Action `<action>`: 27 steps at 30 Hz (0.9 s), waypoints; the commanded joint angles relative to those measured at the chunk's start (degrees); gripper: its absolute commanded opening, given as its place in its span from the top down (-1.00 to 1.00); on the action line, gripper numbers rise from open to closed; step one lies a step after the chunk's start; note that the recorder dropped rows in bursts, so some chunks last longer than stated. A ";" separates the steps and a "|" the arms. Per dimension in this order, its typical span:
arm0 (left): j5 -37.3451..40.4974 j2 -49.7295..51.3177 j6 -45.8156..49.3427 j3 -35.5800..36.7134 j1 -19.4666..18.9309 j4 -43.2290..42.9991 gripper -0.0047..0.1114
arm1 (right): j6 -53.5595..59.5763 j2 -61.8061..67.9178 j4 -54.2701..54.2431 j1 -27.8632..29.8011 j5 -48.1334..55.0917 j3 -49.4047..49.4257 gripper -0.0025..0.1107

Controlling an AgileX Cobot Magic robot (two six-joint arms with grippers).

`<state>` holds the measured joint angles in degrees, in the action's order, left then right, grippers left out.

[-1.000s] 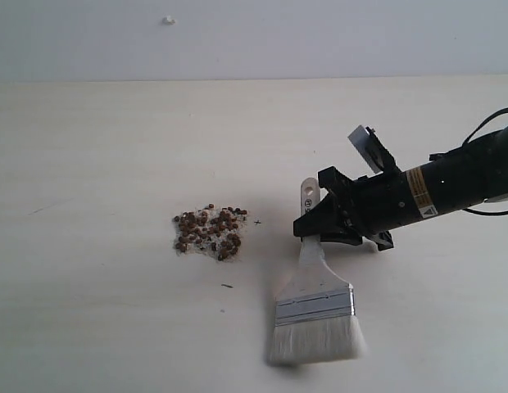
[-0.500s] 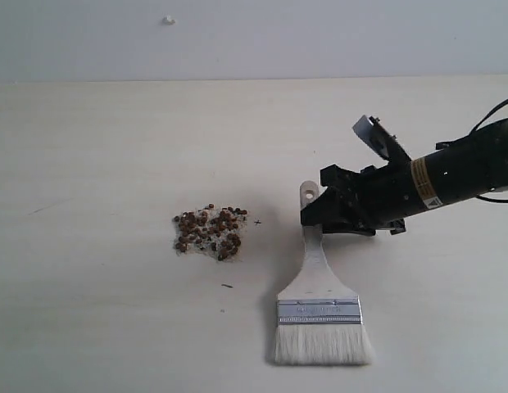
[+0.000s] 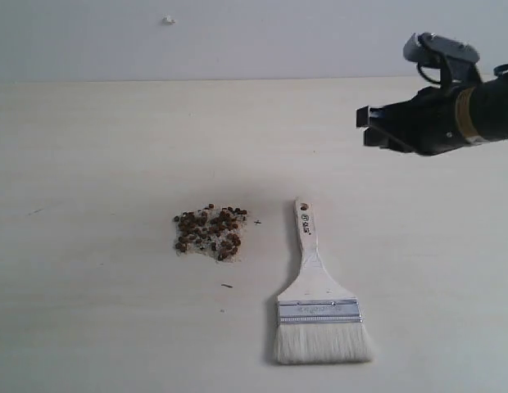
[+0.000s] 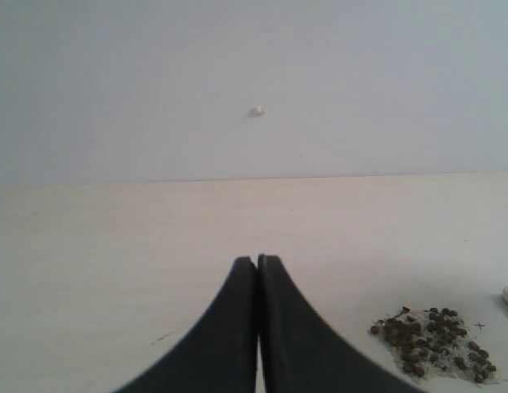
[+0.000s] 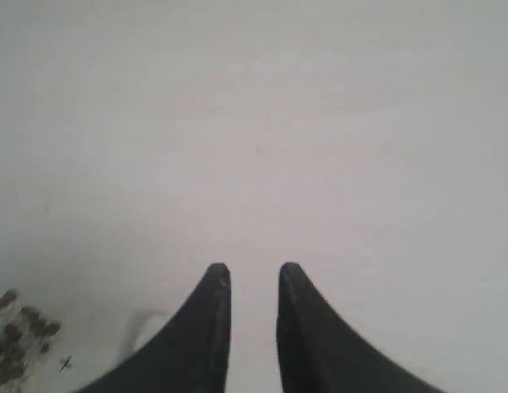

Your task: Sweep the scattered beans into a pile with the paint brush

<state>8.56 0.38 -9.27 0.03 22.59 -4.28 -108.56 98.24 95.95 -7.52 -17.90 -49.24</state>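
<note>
The reddish-brown beans lie gathered in one pile (image 3: 210,232) with pale grit on the light table, also seen in the left wrist view as the pile (image 4: 434,342) and at the edge of the right wrist view as the beans (image 5: 16,336). The paint brush (image 3: 316,299) lies flat to the pile's right, handle pointing away, white bristles toward the front edge. My right gripper (image 3: 370,127) hovers high above and behind the brush, open and empty (image 5: 254,275). My left gripper (image 4: 258,262) is shut with nothing in it, well to the left of the pile.
A small white speck (image 3: 168,20) sits on the grey back wall. A tiny dark mark (image 3: 257,222) and a thin dark sliver (image 3: 227,286) lie on the table near the pile.
My right gripper let go of the brush handle, and the brush settled flat on the table. The gripper then rose and pulled back to the upper right. The pile has not moved.
</note>
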 commanded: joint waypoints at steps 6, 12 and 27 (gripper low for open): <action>-0.17 -0.38 -0.15 -0.03 0.35 0.02 0.92 | 0.32 -16.03 -6.11 0.16 19.73 6.25 0.96; -0.17 -0.38 -0.15 -0.03 0.35 0.02 0.92 | -0.09 -25.69 -7.76 0.16 19.57 11.64 0.96; -0.17 -0.38 -0.15 -0.03 0.35 0.02 0.92 | -3.69 -68.53 -6.92 0.16 23.37 35.13 0.96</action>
<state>8.56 0.38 -9.27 0.03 22.59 -4.28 -113.72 36.91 87.92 -7.52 9.80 -17.63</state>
